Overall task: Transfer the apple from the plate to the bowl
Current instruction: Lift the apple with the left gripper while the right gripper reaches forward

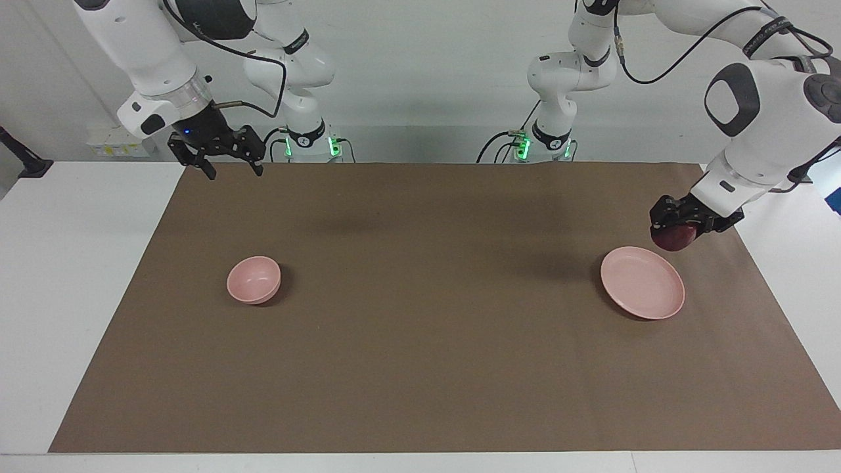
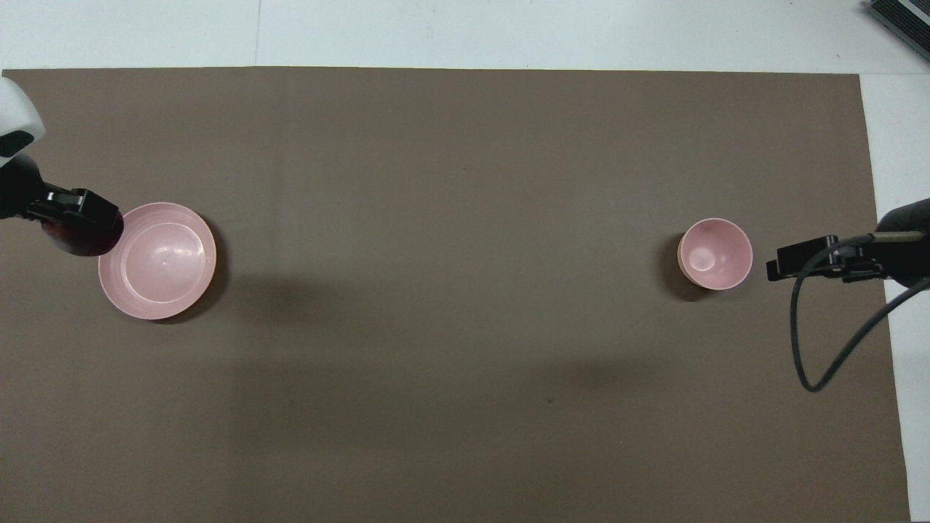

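My left gripper (image 1: 675,227) (image 2: 78,216) is shut on the dark red apple (image 1: 674,239) (image 2: 75,238) and holds it in the air. The apple hangs over the plate's edge toward the left arm's end of the table. The flat pink plate (image 1: 642,284) (image 2: 158,261) lies on the mat with nothing on it. Toward the right arm's end sits the small deep pink bowl (image 1: 253,280) (image 2: 715,254), with nothing in it. My right gripper (image 1: 230,172) (image 2: 788,260) hangs open above the mat's edge, with nothing between its fingers.
A brown mat (image 1: 420,368) covers most of the white table (image 1: 79,276). A black cable (image 2: 806,363) loops down from the right arm. A dark object (image 2: 901,18) lies at the table's corner, farthest from the robots at the right arm's end.
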`<state>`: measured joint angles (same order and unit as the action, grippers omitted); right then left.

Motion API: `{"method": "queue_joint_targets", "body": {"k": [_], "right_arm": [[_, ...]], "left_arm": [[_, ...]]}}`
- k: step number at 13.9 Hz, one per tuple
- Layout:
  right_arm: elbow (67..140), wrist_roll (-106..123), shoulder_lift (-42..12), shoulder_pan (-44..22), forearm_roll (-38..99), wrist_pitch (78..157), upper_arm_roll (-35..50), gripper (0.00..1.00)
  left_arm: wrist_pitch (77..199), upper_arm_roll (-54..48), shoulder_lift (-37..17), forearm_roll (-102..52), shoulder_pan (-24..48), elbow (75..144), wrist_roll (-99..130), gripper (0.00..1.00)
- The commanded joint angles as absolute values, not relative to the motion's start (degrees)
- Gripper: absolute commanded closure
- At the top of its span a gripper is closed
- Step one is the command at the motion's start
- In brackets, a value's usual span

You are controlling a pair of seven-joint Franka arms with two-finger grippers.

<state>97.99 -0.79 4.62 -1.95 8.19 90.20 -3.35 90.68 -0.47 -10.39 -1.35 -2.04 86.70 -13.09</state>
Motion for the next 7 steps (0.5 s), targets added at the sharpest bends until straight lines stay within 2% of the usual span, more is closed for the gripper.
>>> {"method": "queue_joint_targets", "body": {"k": [1, 4, 7], "right_arm": [[102.7, -4.2, 7.9, -1.9, 13.1, 91.0, -3.2, 0.0], [103.5, -8.1, 8.3, -3.3, 17.9, 91.2, -3.2, 0.0], [103.8, -15.6, 8.3, -5.7, 20.7, 92.4, -3.2, 0.0]], "left_arm": [[85.3, -0.1, -9.8, -1.1, -1.6, 83.7, -12.7, 1.0], [85.9, -2.1, -8.7, -3.2, -1.7, 84.0, -8.5, 1.0], [85.1, -2.1, -7.6, -13.8, -1.8, 86.0, -4.7, 1.0]]}}
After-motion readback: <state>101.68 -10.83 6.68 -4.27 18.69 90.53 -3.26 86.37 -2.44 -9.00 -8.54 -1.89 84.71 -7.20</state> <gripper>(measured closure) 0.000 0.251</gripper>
